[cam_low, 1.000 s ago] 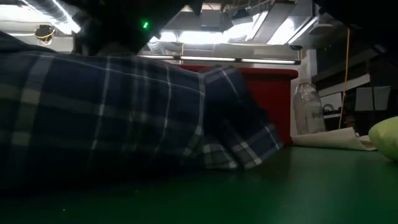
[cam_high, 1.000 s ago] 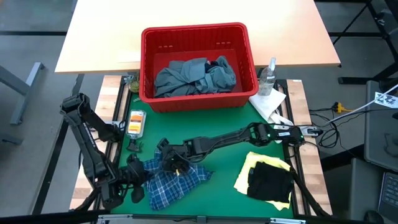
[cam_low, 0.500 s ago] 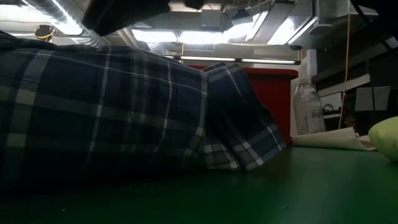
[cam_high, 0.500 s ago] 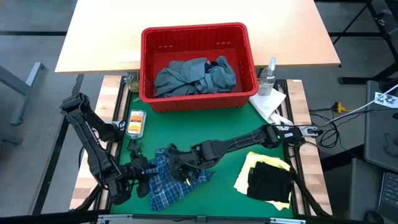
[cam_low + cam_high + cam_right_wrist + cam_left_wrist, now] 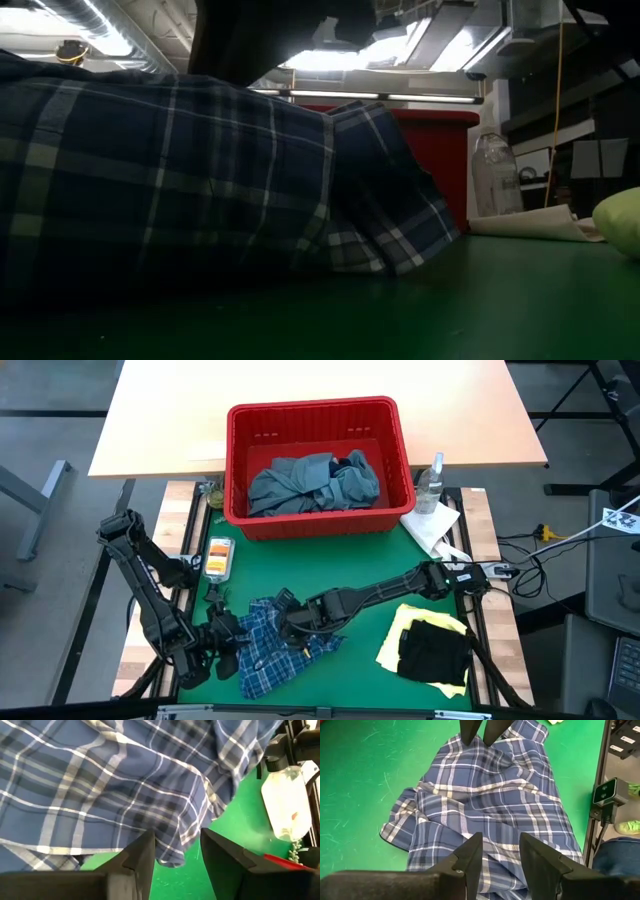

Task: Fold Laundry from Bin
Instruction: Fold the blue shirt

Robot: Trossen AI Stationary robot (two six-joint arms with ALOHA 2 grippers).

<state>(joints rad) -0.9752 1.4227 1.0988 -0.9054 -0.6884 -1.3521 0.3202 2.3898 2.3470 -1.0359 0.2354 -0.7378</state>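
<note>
The blue-white plaid shirt [image 5: 280, 650] lies crumpled on the green mat near the front, left of centre. My left gripper [image 5: 232, 645] stands open at the shirt's left end, and past its fingers [image 5: 500, 842] the plaid shows. My right gripper [image 5: 290, 628] hangs open just above the shirt's far part [image 5: 176, 837]. Its fingers [image 5: 481, 730] also show in the left wrist view. The red bin [image 5: 240, 460] at the back holds a grey-blue garment [image 5: 315, 482]. A dark navy garment [image 5: 435, 652] lies on a yellow one [image 5: 395, 645] at the front right.
A clear spray bottle [image 5: 432, 482] and a white paper towel [image 5: 432, 525] stand right of the bin. A small orange-and-white packet [image 5: 218, 557] lies at the mat's left edge. Bare green mat [image 5: 330, 565] stretches between bin and shirt.
My right gripper has risen off the plaid shirt and drifted slightly toward the table's right. The shirt lies much as it did a second ago, with its right end where it was.
</note>
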